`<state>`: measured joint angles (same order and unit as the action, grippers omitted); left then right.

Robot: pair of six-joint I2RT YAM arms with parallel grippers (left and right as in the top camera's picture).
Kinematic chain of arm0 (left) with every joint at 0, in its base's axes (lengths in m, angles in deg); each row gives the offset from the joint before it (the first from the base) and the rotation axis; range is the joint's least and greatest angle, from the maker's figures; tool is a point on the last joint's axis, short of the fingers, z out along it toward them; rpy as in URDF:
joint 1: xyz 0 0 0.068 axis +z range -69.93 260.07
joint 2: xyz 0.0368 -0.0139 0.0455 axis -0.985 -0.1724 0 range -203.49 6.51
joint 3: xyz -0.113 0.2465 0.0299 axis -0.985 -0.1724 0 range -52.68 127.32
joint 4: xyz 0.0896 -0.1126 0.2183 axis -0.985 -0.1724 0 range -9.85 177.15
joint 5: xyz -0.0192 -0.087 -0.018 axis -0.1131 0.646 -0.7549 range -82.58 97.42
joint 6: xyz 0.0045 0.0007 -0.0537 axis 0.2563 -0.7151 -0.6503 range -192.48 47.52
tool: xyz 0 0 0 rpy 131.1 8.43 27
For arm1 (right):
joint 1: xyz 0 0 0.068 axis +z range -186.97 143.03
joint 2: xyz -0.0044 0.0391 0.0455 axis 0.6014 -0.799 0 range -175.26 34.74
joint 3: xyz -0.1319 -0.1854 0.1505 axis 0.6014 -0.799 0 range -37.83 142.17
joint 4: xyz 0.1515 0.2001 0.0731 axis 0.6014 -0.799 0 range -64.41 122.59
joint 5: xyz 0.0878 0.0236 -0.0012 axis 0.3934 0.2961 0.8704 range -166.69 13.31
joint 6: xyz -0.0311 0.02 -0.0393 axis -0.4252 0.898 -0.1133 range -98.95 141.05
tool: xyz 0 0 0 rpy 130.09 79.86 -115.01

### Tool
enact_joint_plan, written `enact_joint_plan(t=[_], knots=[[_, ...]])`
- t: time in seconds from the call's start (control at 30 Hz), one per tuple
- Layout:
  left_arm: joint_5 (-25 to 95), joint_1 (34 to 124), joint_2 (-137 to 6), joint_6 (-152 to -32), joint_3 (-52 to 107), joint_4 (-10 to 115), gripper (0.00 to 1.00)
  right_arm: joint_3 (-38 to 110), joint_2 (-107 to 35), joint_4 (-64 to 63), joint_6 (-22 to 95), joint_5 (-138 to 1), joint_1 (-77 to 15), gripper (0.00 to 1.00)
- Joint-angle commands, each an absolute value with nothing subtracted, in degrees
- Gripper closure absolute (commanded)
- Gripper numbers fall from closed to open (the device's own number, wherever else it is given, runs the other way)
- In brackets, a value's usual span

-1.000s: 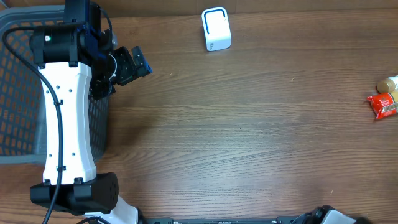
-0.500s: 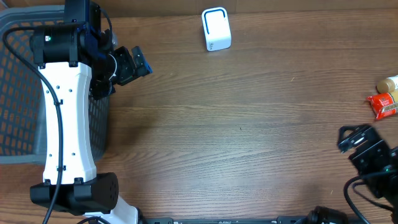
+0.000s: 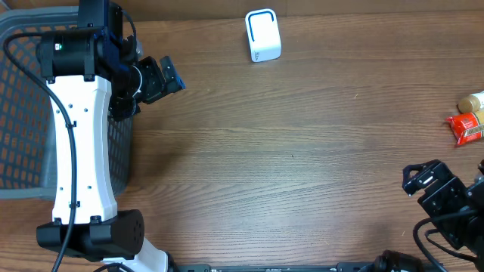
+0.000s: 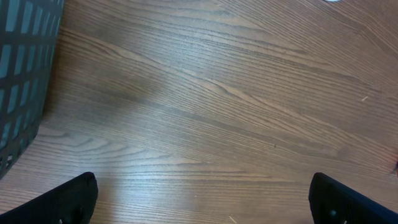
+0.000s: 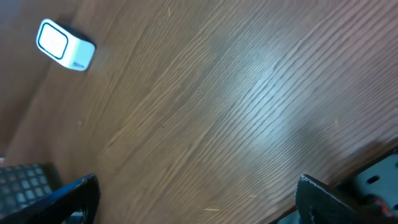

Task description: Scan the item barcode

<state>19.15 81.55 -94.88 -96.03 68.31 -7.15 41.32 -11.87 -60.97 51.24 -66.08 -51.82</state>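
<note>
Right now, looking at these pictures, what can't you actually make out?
- Overhead: the red packet and the tan item beside it are cut off by the right edge; no barcode shows, too small.
- Overhead: the left arm covers part of the basket.
- Right wrist: print on the white box is too small to read.

Left arm [image 3: 79, 143] stretched along the left edge of the table [image 3: 302, 151], left gripper [image 3: 168, 75] spread wide near the far-left corner, right gripper [image 3: 421, 176] spread wide at the near-right corner

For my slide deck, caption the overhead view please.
Left claw by the gray basket, right claw at lower right, white scanner and red packet lying apart.
</note>
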Motion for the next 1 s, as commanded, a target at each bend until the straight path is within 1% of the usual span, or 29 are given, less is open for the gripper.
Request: enact_joint_plan(t=[0.0, 0.13, 0.23, 0.3, 0.4, 0.47, 0.53, 0.63, 0.73, 0.83, 0.97], knots=[[18.84, 81.15, -94.74, -94.96, 68.22, -7.08, 0.00, 41.23, -11.54, -60.42, 44.51, -67.20, -51.43, 0.00], [18.84, 81.15, -94.74, -94.94, 68.22, -7.08, 0.00, 41.21, -10.60, -56.12, 43.75, -66.96, -49.70, 0.00], [18.84, 81.15, -94.74, -94.96, 68.22, -7.08, 0.00, 38.28, -6.93, -48.27, 38.85, -66.06, -42.84, 0.00], [18.84, 81.15, -94.74, -94.96, 68.22, -7.08, 0.00, 35.33, -4.17, -45.54, 38.50, -66.13, -41.29, 0.00], [18.84, 81.15, -94.74, -94.96, 68.22, -7.08, 0.00, 28.40, 1.16, -40.36, 38.55, -66.10, -41.00, 0.00], [18.84, 81.15, -94.74, -94.96, 68.22, -7.08, 0.01, 21.26, 5.03, -34.85, 38.52, -66.10, -41.00, 0.00], [18.84, 81.15, -94.74, -94.96, 68.22, -7.08, 0.00, 11.31, 9.77, -24.88, 38.52, -66.08, -40.50, 0.00], [18.84, 81.15, -94.74, -94.96, 68.22, -7.08, 0.00, 2.68, 15.11, -16.21, 38.20, -66.06, -38.66, 0.00], [18.86, 81.11, -94.74, -94.96, 68.22, -7.08, 0.00, -6.98, 21.92, -5.69, 32.84, -62.11, -35.93, 0.00], [18.84, 81.17, -94.74, -94.94, 68.22, -7.08, 0.00, -15.79, 27.56, 2.98, 31.64, -60.68, -35.43, 0.00], [18.84, 81.15, -94.74, -94.96, 68.22, -7.08, 0.00, -23.55, 31.15, 11.92, 31.62, -60.71, -35.43, 0.00]])
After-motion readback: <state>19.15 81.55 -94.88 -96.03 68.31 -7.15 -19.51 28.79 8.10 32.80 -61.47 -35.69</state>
